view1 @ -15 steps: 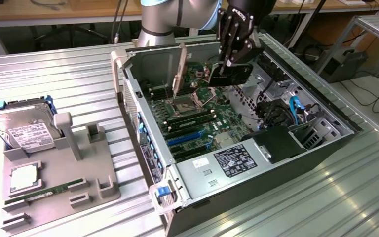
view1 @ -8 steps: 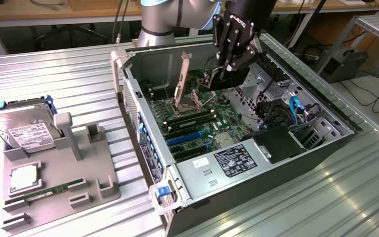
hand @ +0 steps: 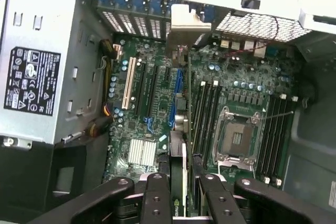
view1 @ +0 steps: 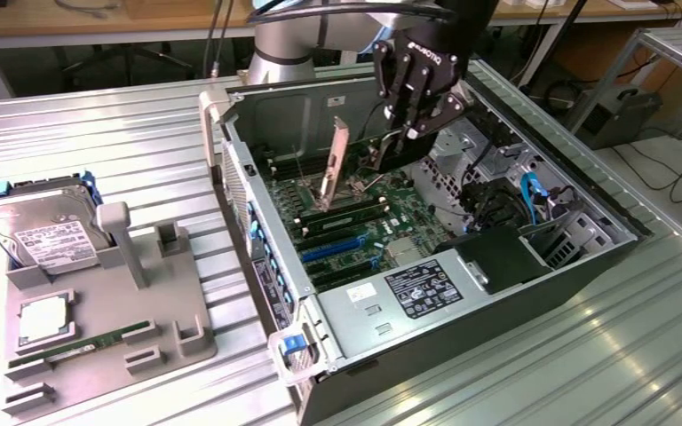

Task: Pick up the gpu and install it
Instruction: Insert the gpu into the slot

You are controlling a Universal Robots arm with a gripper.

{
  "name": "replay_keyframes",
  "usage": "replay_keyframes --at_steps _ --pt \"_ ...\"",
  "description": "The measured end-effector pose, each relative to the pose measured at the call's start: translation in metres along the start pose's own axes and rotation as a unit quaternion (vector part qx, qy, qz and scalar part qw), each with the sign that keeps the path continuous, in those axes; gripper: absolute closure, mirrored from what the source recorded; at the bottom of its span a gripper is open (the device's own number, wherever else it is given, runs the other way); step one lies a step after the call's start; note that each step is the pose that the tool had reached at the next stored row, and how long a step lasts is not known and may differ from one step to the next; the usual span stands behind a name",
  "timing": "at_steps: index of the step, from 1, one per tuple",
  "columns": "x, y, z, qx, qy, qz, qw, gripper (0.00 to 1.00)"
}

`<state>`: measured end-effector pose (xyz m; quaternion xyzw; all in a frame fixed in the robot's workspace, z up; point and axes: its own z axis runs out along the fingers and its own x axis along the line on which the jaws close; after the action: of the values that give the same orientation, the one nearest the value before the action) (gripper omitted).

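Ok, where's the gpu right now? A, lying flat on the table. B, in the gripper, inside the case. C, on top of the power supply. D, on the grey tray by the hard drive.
B: the gripper clamps the gpu, which stands upright over the motherboard inside the case.

Overview and close look, one machine
We view the open computer case [view1: 281,124] from above and aside, at middle distance; our wrist camera looks near and straight down onto its motherboard [hand: 231,72], which both views share.
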<state>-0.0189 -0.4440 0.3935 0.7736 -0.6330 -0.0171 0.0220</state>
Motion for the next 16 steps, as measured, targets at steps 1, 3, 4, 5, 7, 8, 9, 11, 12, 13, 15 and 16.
replay_keyframes --at_steps 1,3,4,5,7,8,9,11,12,13,15,16 --pt "-0.001 0.0030 0.0023 0.0002 0.0002 -0.002 1.0000 0.74" --pt "-0.001 0.0070 0.0052 0.0015 0.0004 -0.002 1.0000 0.74" --pt "-0.002 0.0086 0.0078 0.0018 0.0004 -0.001 1.0000 0.74" --pt "-0.002 0.0091 0.0106 0.0019 0.0003 0.002 1.0000 0.74" --pt "-0.002 0.0093 0.0141 0.0019 -0.0001 0.009 1.0000 0.74" --pt "-0.002 0.0093 0.0165 0.0019 -0.0005 0.016 0.9999 0.74" --pt "-0.002 0.0094 0.0181 0.0019 -0.0006 0.020 0.9998 0.74" --pt "-0.002 0.0094 0.0217 0.0019 -0.0011 0.030 0.9996 0.74" --pt "-0.002 0.0094 0.0242 0.0018 -0.0015 0.036 0.9993 0.74" --pt "-0.002 0.0095 0.0266 0.0018 -0.0018 0.042 0.9991 0.74" --pt "-0.003 0.0103 0.0306 0.0018 -0.0022 0.048 0.9989 0.74" --pt "-0.003 0.0112 0.0334 0.0019 -0.0023 0.050 0.9987 0.74"
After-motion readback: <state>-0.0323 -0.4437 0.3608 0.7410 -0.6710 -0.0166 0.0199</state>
